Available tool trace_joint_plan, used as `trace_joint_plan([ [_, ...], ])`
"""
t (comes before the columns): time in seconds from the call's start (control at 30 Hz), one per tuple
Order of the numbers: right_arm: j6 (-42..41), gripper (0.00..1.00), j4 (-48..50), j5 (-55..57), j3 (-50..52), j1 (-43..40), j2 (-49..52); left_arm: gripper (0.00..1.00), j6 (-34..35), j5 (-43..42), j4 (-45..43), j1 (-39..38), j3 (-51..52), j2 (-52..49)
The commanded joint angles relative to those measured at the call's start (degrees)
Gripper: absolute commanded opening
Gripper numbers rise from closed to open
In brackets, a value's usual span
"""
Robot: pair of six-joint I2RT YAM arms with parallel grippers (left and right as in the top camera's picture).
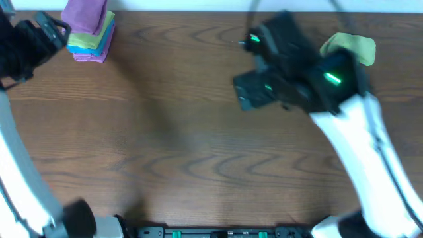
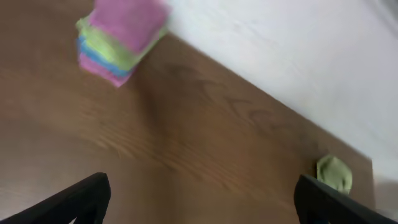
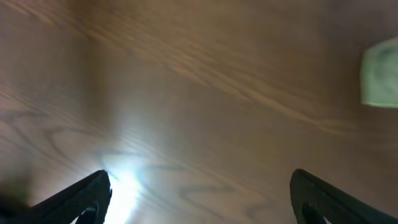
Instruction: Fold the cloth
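Observation:
A crumpled yellow-green cloth (image 1: 353, 46) lies at the table's far right, partly hidden by my right arm. It also shows small in the left wrist view (image 2: 334, 172) and at the right edge of the right wrist view (image 3: 380, 73). My right gripper (image 1: 251, 66) hangs over bare table left of this cloth, blurred; its fingers are wide open and empty (image 3: 199, 199). My left gripper (image 1: 49, 33) is at the far left, next to a stack of folded cloths. It is open and empty (image 2: 202, 202).
A stack of folded cloths (image 1: 91, 33), pink on top with green, blue and pink below, sits at the far left edge and shows in the left wrist view (image 2: 121, 37). A white wall (image 2: 298, 56) borders the wooden table's (image 1: 185, 139) far edge.

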State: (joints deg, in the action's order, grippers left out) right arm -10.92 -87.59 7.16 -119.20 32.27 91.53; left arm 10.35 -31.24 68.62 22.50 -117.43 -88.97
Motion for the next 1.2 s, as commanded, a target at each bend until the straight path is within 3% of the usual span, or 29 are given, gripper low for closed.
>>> trace_joint_plan([
  [0.0, -0.02, 0.93, -2.84, 5.84, -0.09, -0.33, -5.92, 0.95, -4.72, 3.85, 0.39, -6.49, 3.82, 10.19],
  [0.13, -1.70, 0.93, -1.68, 6.99, 6.99, -0.33, -18.08, 0.95, -5.16, 17.53, -0.09, -19.26, 14.08, 23.89],
  [0.23, -1.70, 0.95, 4.96, 6.99, 21.99, -0.33, -30.56, 0.95, -2.80, 22.97, -2.71, -26.95, 25.07, 34.80],
  [0.37, -1.51, 0.99, 14.62, 6.97, 43.30, -0.33, -45.05, 0.95, -0.92, 25.88, -5.55, -30.05, 37.88, 45.18],
  [0.47, -1.03, 0.99, 18.80, 6.97, 50.84, -0.33, -49.92, 0.95, -0.92, 25.44, -7.37, -30.05, 43.12, 48.22],
  [1.17, -1.25, 0.99, 18.38, 6.34, 52.57, -0.37, -50.69, 0.95, -1.11, 25.68, 0.52, -30.03, 44.24, 48.37],
])
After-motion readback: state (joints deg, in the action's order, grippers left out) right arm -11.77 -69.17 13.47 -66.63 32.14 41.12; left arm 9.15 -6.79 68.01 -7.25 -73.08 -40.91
